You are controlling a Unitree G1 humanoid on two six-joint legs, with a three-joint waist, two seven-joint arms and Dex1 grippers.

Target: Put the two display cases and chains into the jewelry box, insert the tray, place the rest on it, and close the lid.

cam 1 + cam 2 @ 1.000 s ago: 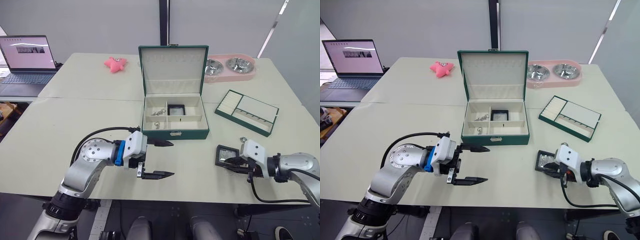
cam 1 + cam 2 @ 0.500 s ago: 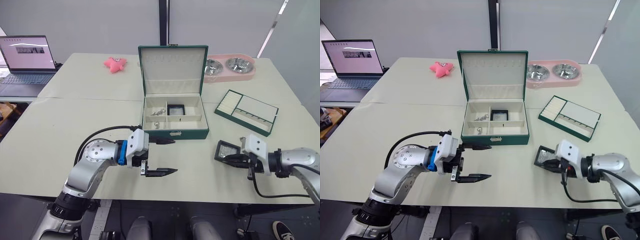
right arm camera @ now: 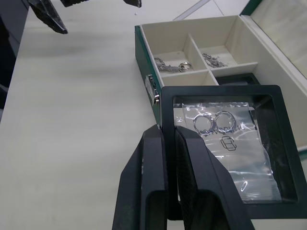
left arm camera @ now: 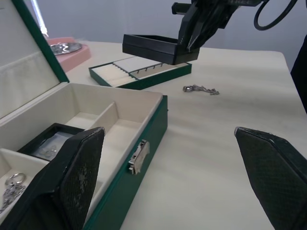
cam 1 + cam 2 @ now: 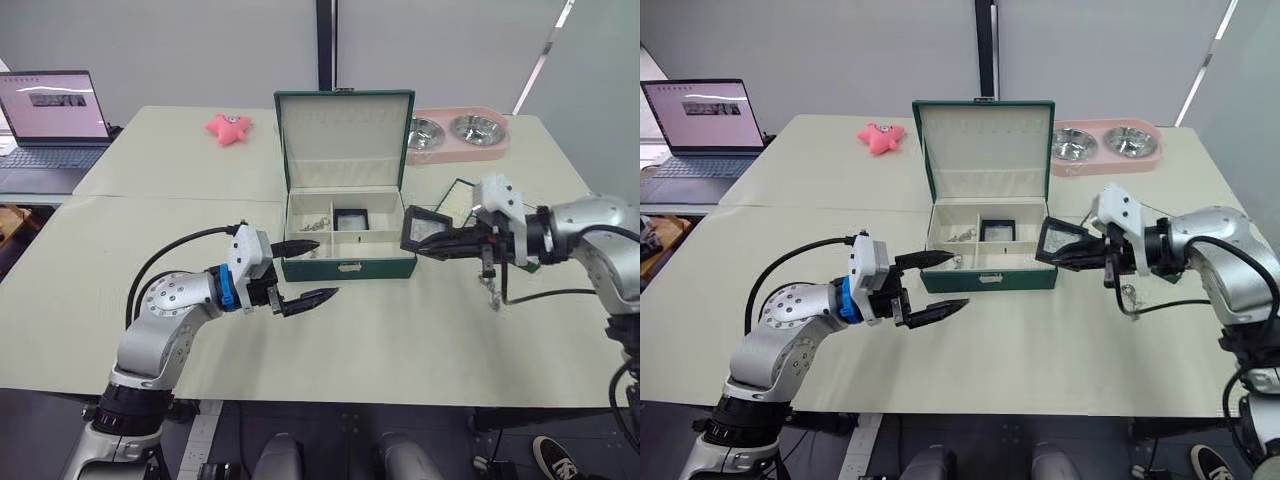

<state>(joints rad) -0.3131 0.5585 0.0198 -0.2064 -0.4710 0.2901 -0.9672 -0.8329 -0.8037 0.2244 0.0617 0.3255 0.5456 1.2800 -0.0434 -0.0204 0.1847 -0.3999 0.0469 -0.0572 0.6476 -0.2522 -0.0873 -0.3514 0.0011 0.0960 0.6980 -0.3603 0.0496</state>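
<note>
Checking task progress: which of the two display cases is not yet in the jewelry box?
The display case showing two silver rings, held in the air by the right tool; the other case already lies in the jewelry box.

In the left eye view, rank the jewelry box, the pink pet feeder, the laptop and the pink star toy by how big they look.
1. jewelry box
2. laptop, partly cut off by the frame
3. pink pet feeder, farther away, so its rank against the laptop is unsure
4. pink star toy

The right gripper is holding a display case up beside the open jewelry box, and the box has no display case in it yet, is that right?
Not quite. The right gripper does hold a display case beside the open jewelry box, but the box already has a second case in a back compartment, as the left eye view shows.
</note>
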